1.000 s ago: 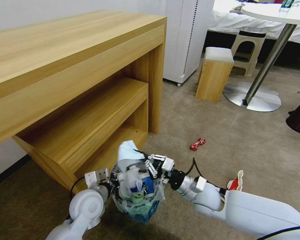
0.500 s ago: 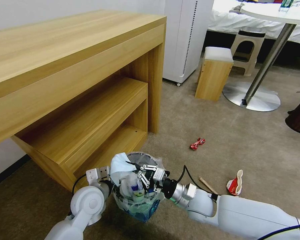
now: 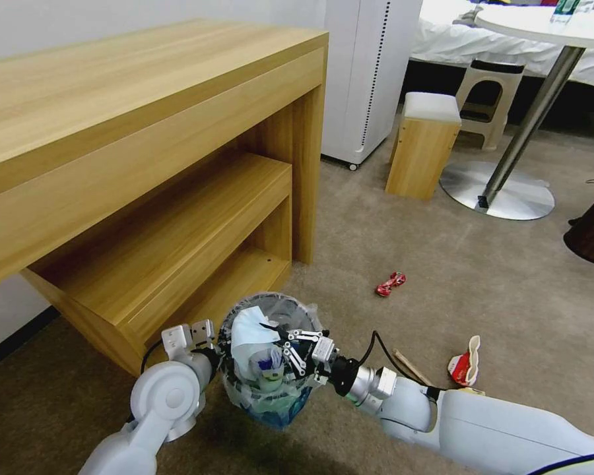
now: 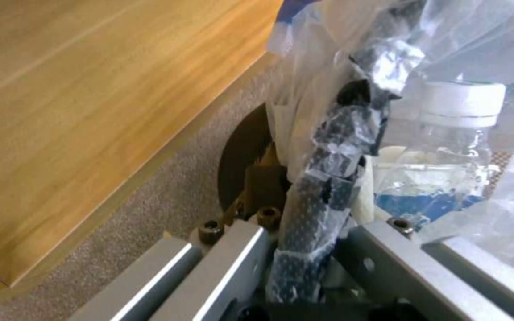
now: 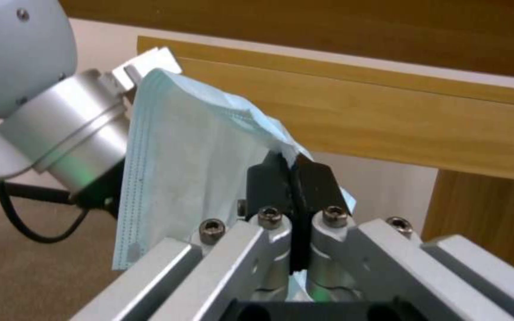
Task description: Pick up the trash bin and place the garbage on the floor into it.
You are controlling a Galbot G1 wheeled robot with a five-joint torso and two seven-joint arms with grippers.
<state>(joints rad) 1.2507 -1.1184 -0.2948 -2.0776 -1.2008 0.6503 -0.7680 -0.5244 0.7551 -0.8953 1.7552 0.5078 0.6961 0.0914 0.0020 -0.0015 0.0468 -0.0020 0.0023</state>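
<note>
The trash bin (image 3: 270,404), a dark wire bin lined with a crinkly clear bag, hangs just above the beige floor (image 3: 508,290). My left gripper (image 3: 212,356) is shut on its rim (image 4: 328,178), with a plastic bottle (image 4: 450,142) showing inside. My right gripper (image 3: 285,353) is over the bin's mouth, shut on a light blue face mask (image 3: 249,335) that drapes from the pinched fingers (image 5: 272,178). Of the garbage, a red wrapper (image 3: 391,284), a wooden stick (image 3: 410,367) and a crushed red paper cup (image 3: 465,366) lie on the carpet.
A wooden desk (image 3: 145,119) with a lower shelf (image 3: 198,244) stands close behind the bin. Farther back are a white cabinet (image 3: 369,72), a wooden stool (image 3: 424,145) and a round table's metal base (image 3: 501,194). A dark brown bin (image 3: 591,234) sits at the right edge.
My right gripper has come down and toward the left arm with the mask, still above the rim, over the bin's mouth. The left gripper still holds the bin.
</note>
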